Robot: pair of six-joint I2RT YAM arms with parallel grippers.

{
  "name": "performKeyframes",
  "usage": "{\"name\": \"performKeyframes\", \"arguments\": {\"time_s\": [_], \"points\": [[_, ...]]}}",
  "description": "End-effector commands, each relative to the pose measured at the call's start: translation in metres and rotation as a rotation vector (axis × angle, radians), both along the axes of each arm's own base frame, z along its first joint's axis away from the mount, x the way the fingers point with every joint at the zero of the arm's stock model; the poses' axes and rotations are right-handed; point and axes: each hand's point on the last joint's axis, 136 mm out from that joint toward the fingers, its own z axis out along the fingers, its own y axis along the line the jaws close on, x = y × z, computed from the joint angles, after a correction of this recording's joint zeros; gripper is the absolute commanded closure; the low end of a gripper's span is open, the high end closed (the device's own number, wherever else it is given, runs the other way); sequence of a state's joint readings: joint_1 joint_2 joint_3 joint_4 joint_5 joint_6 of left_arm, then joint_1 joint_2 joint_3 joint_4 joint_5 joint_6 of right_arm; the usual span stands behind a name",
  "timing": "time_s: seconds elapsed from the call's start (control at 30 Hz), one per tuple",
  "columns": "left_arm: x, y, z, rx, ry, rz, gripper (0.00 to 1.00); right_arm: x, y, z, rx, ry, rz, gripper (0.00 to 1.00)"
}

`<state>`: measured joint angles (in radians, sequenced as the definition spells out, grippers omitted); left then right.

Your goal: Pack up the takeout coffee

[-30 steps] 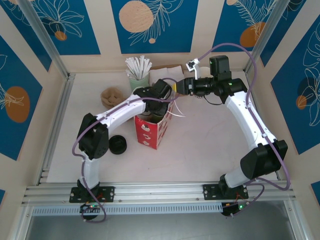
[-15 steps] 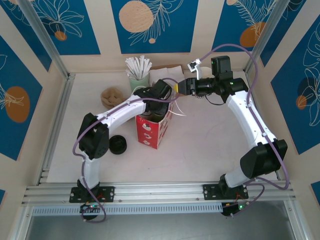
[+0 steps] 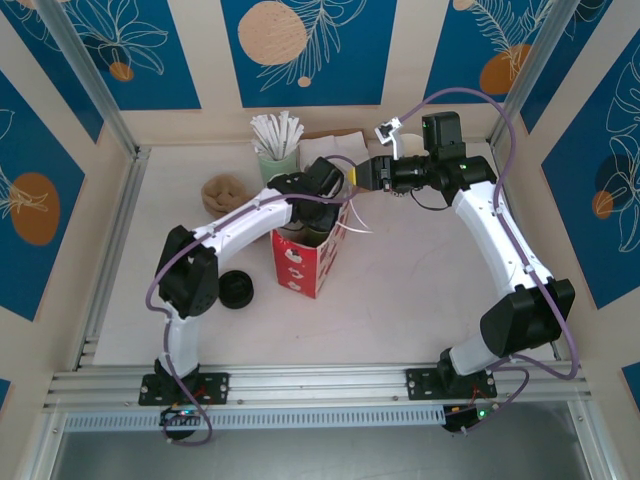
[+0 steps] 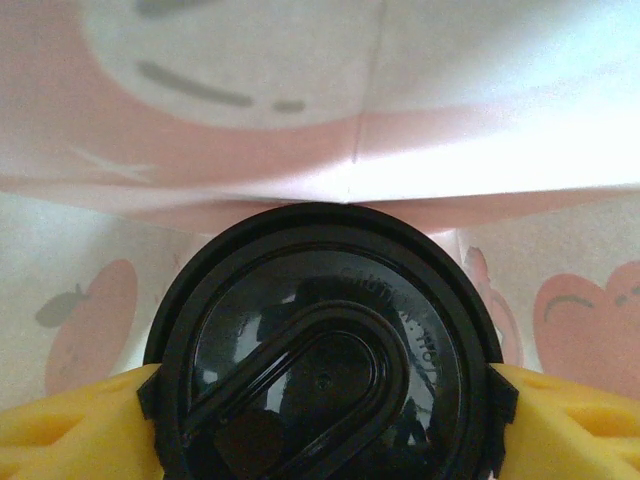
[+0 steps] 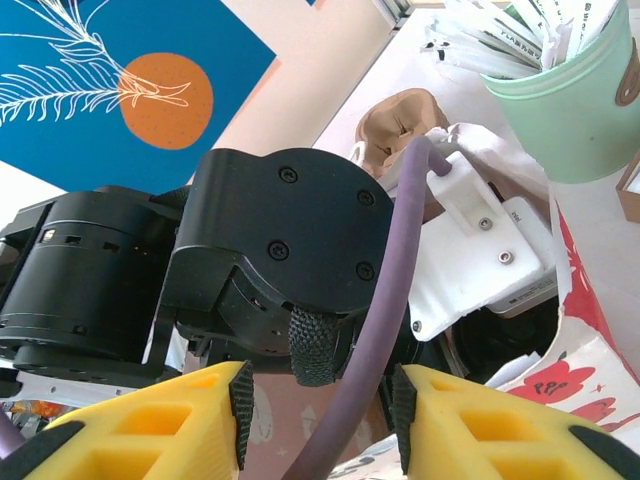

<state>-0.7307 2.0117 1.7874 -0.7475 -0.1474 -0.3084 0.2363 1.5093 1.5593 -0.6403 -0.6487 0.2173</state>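
Note:
The takeout coffee (image 4: 325,330) shows its round black lid from above, down inside the red bag (image 3: 300,265), whose pink patterned inner walls (image 4: 420,150) rise behind it. My left gripper (image 4: 325,400) reaches into the bag mouth. Its yellow fingers (image 4: 70,435) flank the lid with the black pads right at its rim; whether they still press on it is unclear. My right gripper (image 3: 360,174) hovers just behind the bag's far rim. In the right wrist view, the right gripper (image 5: 320,410) is open, with the left arm's purple cable (image 5: 385,300) running loosely between its fingers.
A mint cup of paper-wrapped sticks (image 3: 278,158) and a brown lump (image 3: 223,190) stand at the back left. A low black round piece (image 3: 236,289) lies left of the bag. The left wrist housing (image 5: 270,250) sits close in front of the right fingers.
The left wrist has barely moved over the bag mouth. The right gripper drew back a little to the right a second ago and has held still since.

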Motion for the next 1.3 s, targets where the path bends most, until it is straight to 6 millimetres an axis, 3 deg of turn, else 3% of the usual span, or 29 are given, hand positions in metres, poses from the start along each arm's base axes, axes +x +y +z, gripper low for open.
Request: {"name": "performKeyframes", "arguments": {"time_s": [0.0, 0.2, 0.5, 1.0, 1.27], "points": [[-0.009, -0.006, 0.000, -0.026, 0.083, -0.017, 0.20, 0.000, 0.001, 0.002, -0.018, -0.013, -0.012, 0.55], [-0.005, -0.013, 0.024, -0.071, 0.058, -0.023, 0.16, -0.006, 0.007, -0.002, -0.028, -0.002, -0.005, 0.52], [-0.008, -0.009, 0.042, -0.078, 0.042, -0.013, 0.11, -0.011, 0.008, -0.010, -0.048, 0.017, -0.008, 0.52], [-0.029, -0.015, 0.090, -0.161, 0.028, -0.056, 0.08, -0.004, 0.000, -0.001, -0.038, 0.009, -0.079, 0.51], [-0.037, -0.009, 0.097, -0.143, 0.021, -0.041, 0.08, 0.001, -0.011, -0.007, -0.065, 0.056, -0.165, 0.48]]}}
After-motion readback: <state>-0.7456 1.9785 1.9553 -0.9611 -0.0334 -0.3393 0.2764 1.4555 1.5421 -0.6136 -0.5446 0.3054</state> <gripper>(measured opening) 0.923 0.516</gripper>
